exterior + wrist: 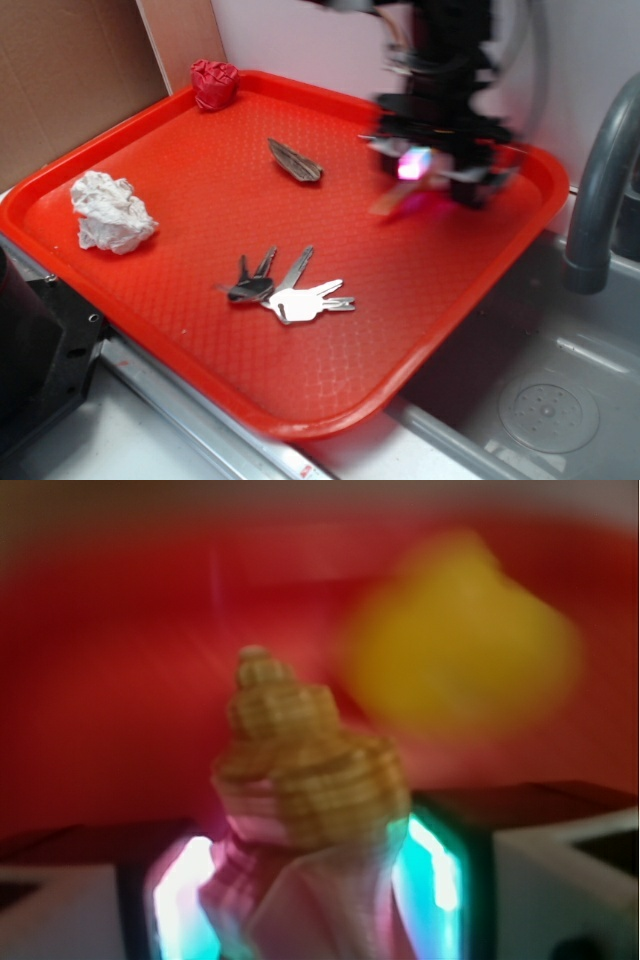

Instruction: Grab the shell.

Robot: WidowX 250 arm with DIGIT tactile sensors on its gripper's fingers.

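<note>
The shell fills the middle of the wrist view, tan-orange and ridged, its knobby head up, its lower part between the two glowing pads. My gripper is shut on it. In the exterior view the gripper is blurred above the far right of the red tray, with a tan streak of the shell hanging at its lower left. The image is blurred by motion.
A blurred yellow duck lies beyond the shell. On the tray are a dark-brown leaf-shaped piece, a bunch of keys, crumpled white paper and a red lump. A grey faucet and sink are at right.
</note>
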